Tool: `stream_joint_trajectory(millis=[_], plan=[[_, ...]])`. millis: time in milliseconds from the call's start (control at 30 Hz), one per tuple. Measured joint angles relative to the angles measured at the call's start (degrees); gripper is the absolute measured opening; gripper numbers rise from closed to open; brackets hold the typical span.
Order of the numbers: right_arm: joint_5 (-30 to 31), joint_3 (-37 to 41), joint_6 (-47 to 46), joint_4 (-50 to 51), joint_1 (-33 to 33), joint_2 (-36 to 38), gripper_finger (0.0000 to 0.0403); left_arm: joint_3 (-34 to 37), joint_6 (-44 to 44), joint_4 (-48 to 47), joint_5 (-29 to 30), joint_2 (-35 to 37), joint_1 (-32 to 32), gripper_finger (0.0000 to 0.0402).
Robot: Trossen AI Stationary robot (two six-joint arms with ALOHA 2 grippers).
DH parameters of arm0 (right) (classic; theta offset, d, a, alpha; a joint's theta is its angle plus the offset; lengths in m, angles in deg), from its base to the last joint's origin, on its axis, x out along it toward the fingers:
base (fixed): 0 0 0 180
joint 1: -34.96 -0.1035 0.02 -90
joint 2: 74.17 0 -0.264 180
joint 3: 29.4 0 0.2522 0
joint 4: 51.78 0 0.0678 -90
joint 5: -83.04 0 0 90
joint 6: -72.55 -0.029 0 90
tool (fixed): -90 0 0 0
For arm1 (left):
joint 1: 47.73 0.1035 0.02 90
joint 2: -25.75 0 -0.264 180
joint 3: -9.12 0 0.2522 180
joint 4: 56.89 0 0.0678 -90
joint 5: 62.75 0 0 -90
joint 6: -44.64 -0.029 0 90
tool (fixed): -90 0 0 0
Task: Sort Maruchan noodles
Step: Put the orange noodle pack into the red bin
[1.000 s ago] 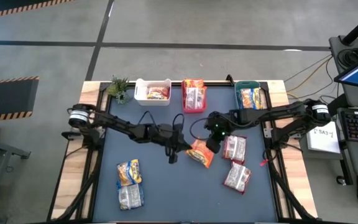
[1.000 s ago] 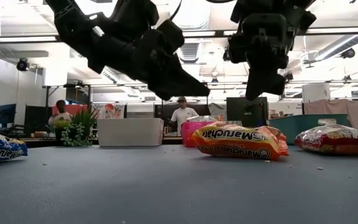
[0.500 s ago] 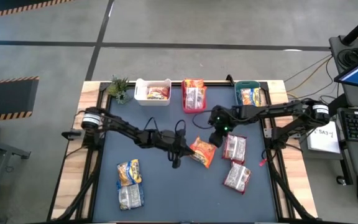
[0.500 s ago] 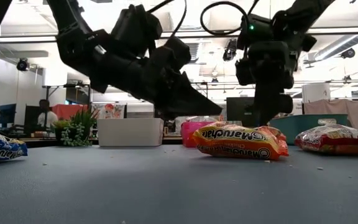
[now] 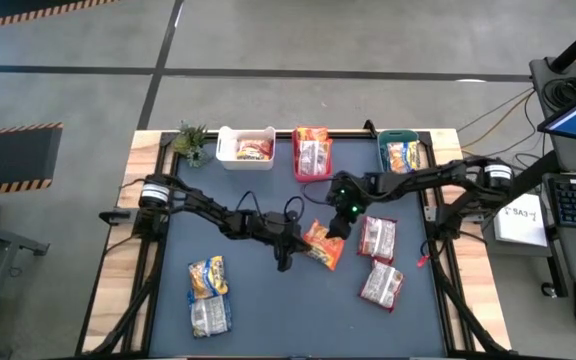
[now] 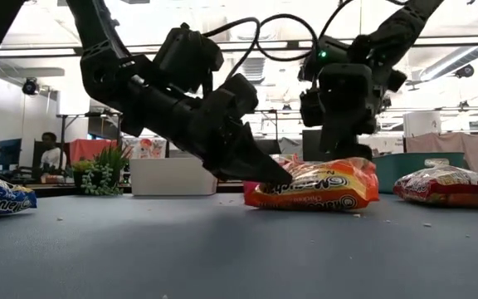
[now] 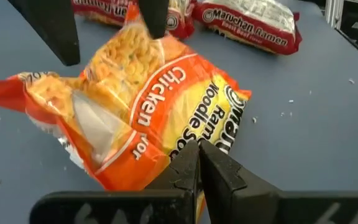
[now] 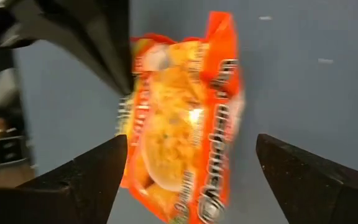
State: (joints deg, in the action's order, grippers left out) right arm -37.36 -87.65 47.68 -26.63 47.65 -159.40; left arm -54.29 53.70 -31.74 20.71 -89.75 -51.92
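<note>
Orange noodle packet (image 5: 324, 246) lies just right of centre in the high view. Left gripper (image 5: 303, 240), fingers pressed together, touches its left edge. Right gripper (image 5: 336, 222) hangs over its upper right, fingers spread wide, gripping nothing.

Both grippers meet at the orange noodle packet (image 6: 314, 186).

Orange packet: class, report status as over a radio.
Left claw shut, tip against orange packet. Right claw open, straddling it. Packet on table, not held. Nothing in the way.
</note>
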Motion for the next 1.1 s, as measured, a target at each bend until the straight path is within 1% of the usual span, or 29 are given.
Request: stream_joint_trajectory(millis=[100, 167, 367, 600, 733, 933, 1000, 1100], plan=[[-5.3, 0.0, -0.1, -3.8, 0.1, -2.0, 0.0345, 0.5, 0.5, -0.2, 0.0, 0.0, 0.1, 0.0000], [-7.2, -0.1, -0.9, -6.0, 0.1, -3.2, 0.0343, 0.7, 0.7, -0.4, 0.0, 0.0, 0.2, 0.0000], [-9.4, -0.1, -1.6, -9.7, 0.1, -7.2, 0.0341, 1.1, 0.7, -0.3, 0.0, 0.0, 0.4, 0.0000], [-14.3, -0.1, -3.8, -16.1, 0.1, -11.4, 0.0327, 1.2, 0.7, -0.4, -0.4, 0.0, 0.5, 0.0000], [-15.7, -0.1, -3.8, -16.7, 0.1, -11.9, 0.0325, 1.2, 1.0, -0.4, -0.5, 0.0, 0.5, 0.0000], [-15.7, -0.1, -4.2, -16.8, 0.1, -11.7, 0.0324, 1.2, 1.0, -0.4, -0.4, 0.0, 0.5, 0.0000], [-15.8, -0.1, -4.7, -16.9, 0.0, -11.6, 0.0314, 1.2, 1.0, -0.4, -0.4, 0.0, 0.5, 0.0000], [-16.1, -0.1, -5.2, -17.2, 0.0, -11.6, 0.0271, 1.2, 1.0, -0.4, -0.2, 0.0, 0.5, 0.0000]])
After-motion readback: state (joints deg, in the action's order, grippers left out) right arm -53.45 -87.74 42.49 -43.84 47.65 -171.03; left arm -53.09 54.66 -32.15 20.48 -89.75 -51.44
